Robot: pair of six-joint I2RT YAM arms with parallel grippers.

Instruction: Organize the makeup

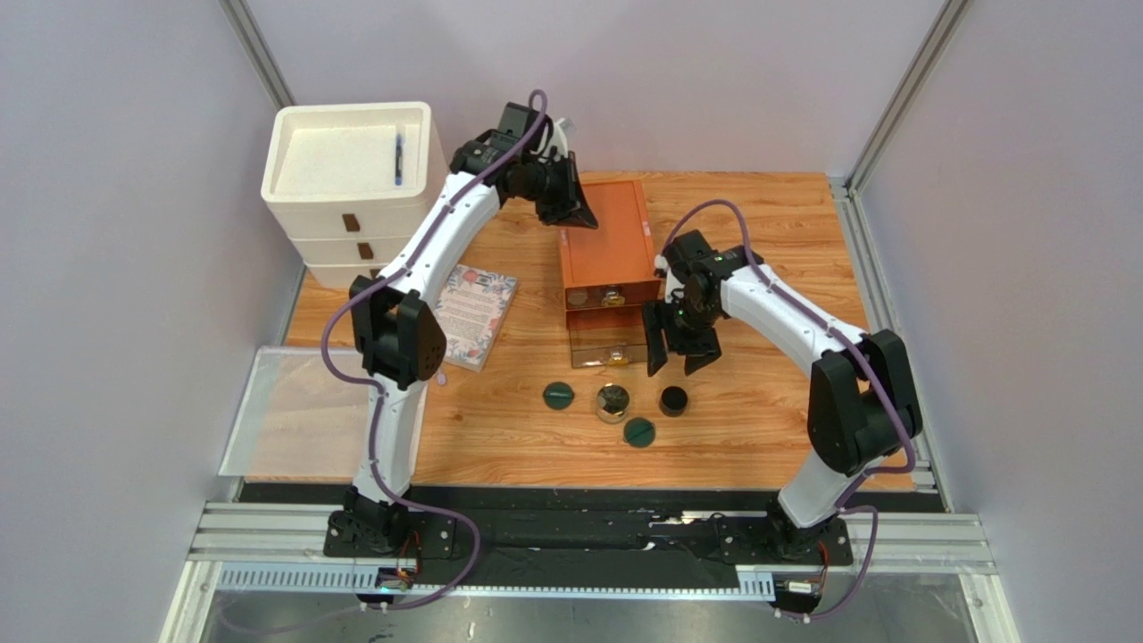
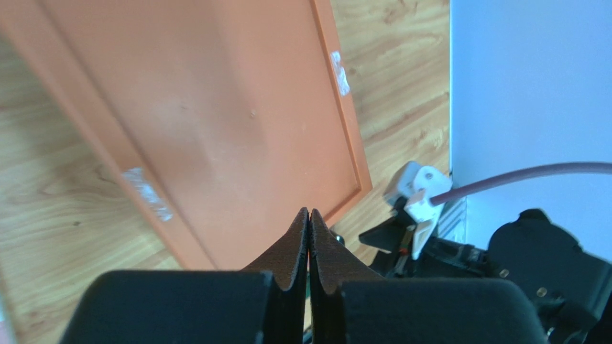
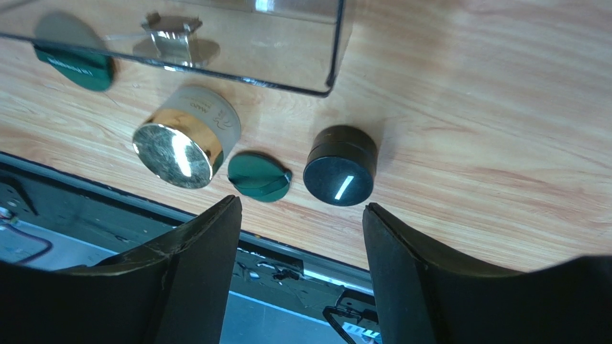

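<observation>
Four pieces of makeup lie on the wooden table in front of the orange-brown box [image 1: 611, 241]: a dark green compact [image 1: 558, 395], a gold-rimmed compact [image 1: 613, 402], a black round jar [image 1: 672, 399] and a second green compact [image 1: 639, 432]. My right gripper [image 1: 678, 342] is open and empty, just right of the box's pulled-out clear drawer [image 1: 601, 342]. In the right wrist view the jar [image 3: 340, 166], gold compact [image 3: 183, 140] and green compact [image 3: 258, 175] lie ahead of the gripper [image 3: 302, 215]. My left gripper [image 2: 309, 215] is shut and empty over the box's top [image 2: 215, 107]. Tubes and bottle are out of view.
A white three-drawer unit [image 1: 352, 188] stands at the back left with a small dark pen-like item [image 1: 399, 154] on top. A floral notebook [image 1: 470, 311] lies left of the box. A clear tray [image 1: 282, 409] sits at the table's left edge.
</observation>
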